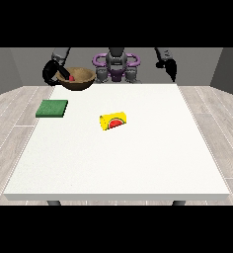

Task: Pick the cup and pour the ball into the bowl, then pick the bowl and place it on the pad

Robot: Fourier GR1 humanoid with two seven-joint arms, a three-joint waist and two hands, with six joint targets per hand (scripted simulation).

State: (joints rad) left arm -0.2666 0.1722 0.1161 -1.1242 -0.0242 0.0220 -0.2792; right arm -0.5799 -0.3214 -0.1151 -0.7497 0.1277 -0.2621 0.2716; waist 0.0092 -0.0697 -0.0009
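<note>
Yellow cup (114,120) lies tipped mid-table, green pad (52,108) off to view's left; brown bowl (78,79), prob. rigid, light w/ a slick round wall, hangs lifted above pad's far side, rim pinched by hand at view's left (57,72); other hand (170,67) up, fingers unclear.

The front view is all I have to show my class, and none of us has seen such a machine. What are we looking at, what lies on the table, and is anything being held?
The camera stands across a white table and faces a humanoid robot, small at the top. Its two arms end in black hands. The hand at the view's left is at the rim of a brown bowl, which appears lifted above the table's far edge; a small red ball lies inside. The hand at the view's right hangs free, holding nothing. On the table lie a green pad and a yellow cup, tipped on its side.
</note>
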